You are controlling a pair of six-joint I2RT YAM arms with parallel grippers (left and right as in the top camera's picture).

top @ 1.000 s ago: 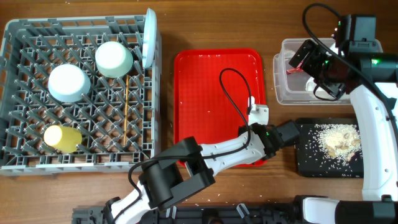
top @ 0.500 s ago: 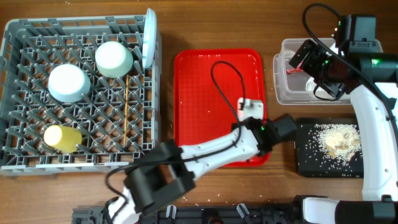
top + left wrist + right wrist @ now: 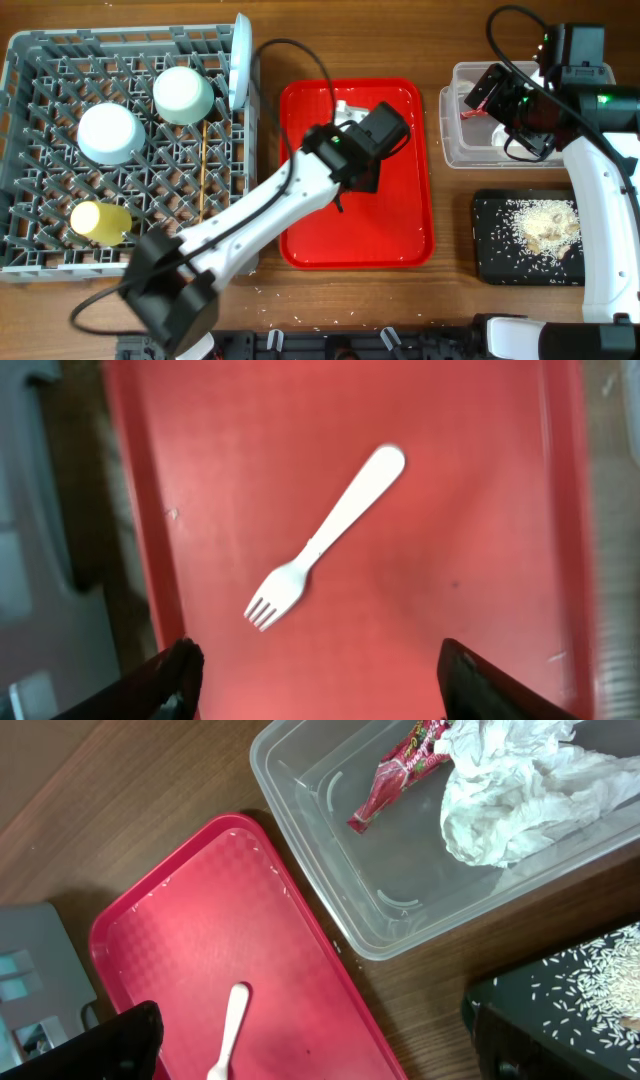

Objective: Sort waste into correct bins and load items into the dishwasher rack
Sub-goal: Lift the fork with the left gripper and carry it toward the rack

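Observation:
A white plastic fork (image 3: 325, 540) lies flat on the red serving tray (image 3: 450, 480). My left gripper (image 3: 318, 695) hangs open above it, with the fork just beyond its tips and nothing between the fingers. From overhead this gripper (image 3: 375, 132) is over the tray's far half and hides the fork. My right gripper (image 3: 503, 95) is open over the clear tub (image 3: 455, 150). The tub holds a red wrapper (image 3: 400, 765) and a crumpled napkin (image 3: 520, 785). The right wrist view also shows the fork (image 3: 228, 1030). Rice (image 3: 545, 225) lies on the black tray (image 3: 500, 262).
The grey rack (image 3: 30, 150) at the left holds a pale blue bowl (image 3: 110, 133), a green bowl (image 3: 183, 95), a yellow cup (image 3: 100, 221), a chopstick (image 3: 203, 165) and an upright plate (image 3: 240, 60). A few rice grains (image 3: 300, 318) dot the near table edge.
My left arm has swung away from the black tray, left and towards the far end of the red tray. The right arm has stayed put.

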